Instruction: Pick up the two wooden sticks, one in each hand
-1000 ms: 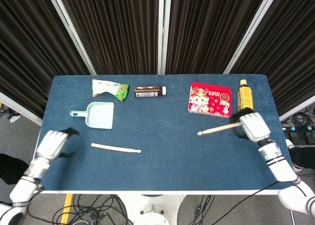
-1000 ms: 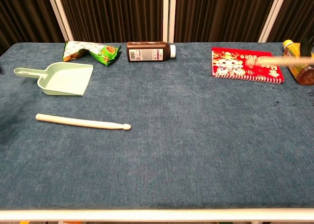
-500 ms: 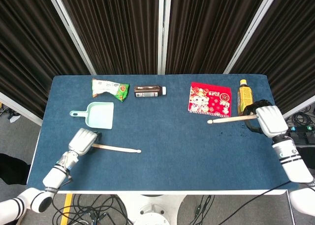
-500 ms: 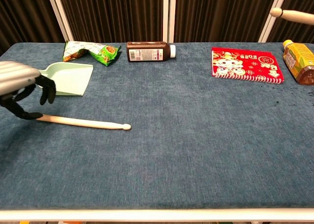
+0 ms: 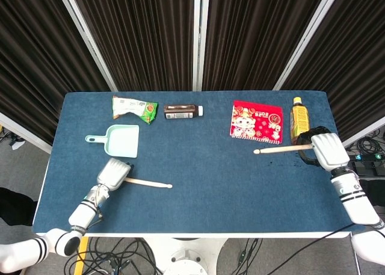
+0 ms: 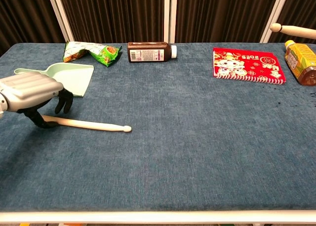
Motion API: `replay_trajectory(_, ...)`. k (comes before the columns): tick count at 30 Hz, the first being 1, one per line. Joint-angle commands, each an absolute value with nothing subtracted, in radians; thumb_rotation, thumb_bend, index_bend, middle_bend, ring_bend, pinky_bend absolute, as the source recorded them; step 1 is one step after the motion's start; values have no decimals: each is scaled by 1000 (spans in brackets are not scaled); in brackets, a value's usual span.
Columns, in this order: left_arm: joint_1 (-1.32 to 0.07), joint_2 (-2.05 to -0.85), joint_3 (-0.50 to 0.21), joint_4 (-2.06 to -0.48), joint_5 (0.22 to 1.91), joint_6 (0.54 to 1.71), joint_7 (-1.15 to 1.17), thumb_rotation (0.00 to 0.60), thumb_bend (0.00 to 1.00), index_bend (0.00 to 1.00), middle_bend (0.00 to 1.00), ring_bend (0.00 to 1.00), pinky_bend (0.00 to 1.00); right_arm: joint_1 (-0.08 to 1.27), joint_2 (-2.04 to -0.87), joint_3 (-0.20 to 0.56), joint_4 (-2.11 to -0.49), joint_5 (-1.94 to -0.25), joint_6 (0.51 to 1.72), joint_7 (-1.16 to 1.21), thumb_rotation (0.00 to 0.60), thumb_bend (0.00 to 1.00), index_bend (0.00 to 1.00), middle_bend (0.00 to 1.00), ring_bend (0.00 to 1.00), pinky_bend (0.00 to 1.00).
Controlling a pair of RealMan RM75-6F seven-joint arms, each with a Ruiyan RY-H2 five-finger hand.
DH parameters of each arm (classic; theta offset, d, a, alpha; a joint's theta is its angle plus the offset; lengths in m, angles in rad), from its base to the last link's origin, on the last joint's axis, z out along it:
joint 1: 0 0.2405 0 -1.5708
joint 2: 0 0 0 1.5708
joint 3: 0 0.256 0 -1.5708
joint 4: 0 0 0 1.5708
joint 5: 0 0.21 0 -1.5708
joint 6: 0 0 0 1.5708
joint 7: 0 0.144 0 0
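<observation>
One pale wooden stick [image 5: 149,182] [image 6: 89,124] lies on the blue table at the front left. My left hand [image 5: 114,173] [image 6: 34,93] hovers over its thick left end, fingers curled down around it and touching the table beside it; a firm grip does not show. The second wooden stick [image 5: 281,148] [image 6: 294,30] is lifted above the table at the right, its tip pointing left. My right hand [image 5: 325,150] holds its thick end; the chest view shows only the stick, not this hand.
A mint dustpan [image 5: 120,141] [image 6: 69,78] lies just behind my left hand. At the back are a green snack bag [image 5: 134,107], a brown bottle on its side [image 5: 182,111], a red spiral-bound calendar and a tea bottle [image 5: 299,117] close to my right hand.
My left hand came in from the table's left edge and settled over the thick end of the left stick. My right hand raised its stick and drew back right.
</observation>
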State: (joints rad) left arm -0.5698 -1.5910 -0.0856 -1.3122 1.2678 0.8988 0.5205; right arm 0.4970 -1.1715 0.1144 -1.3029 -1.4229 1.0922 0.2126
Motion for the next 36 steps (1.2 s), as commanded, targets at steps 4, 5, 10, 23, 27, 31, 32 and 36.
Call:
replay_trajectory(4,-578,-1597,-76,-1325,1237,904,553,600,256,514,512,741,901,495,-1180,111,-1293,-1424,1087,219,600,638,656,565,310,244)
replay_trajectory(5,-579,-1597,-74,-1327,1234,905,557,600,257,518,511,741,901,495,-1181,111,-1292,-1425,1087,220,600,638,656,565,310,244)
replay_trajectory(10,-584,-1595,-68,-1331,1219,911,569,600,257,522,511,740,900,494,-1186,109,-1284,-1427,1086,221,600,638,656,565,310,244)
replay_trajectory(23,-603,-1593,-51,-1331,1204,903,565,600,363,577,545,741,900,494,-1194,105,-1274,-1428,1074,221,600,638,656,565,311,244)
replay_trajectory(27,-607,-1592,-44,-1323,1207,891,544,600,390,603,572,741,900,492,-1196,103,-1273,-1426,1071,224,600,637,656,567,314,244)
replay_trajectory(31,-608,-1586,-36,-1310,1239,889,476,600,441,630,621,741,901,486,-1200,95,-1273,-1426,1065,230,600,638,656,568,315,243)
replay_trajectory(32,-607,-1586,-34,-1304,1251,894,456,600,454,643,635,741,903,484,-1201,93,-1274,-1426,1064,233,600,638,656,568,315,243)
replay_trajectory(36,-595,-1584,-27,-1282,1296,919,360,600,485,674,679,741,908,474,-1203,86,-1274,-1430,1070,247,600,639,656,568,315,243)
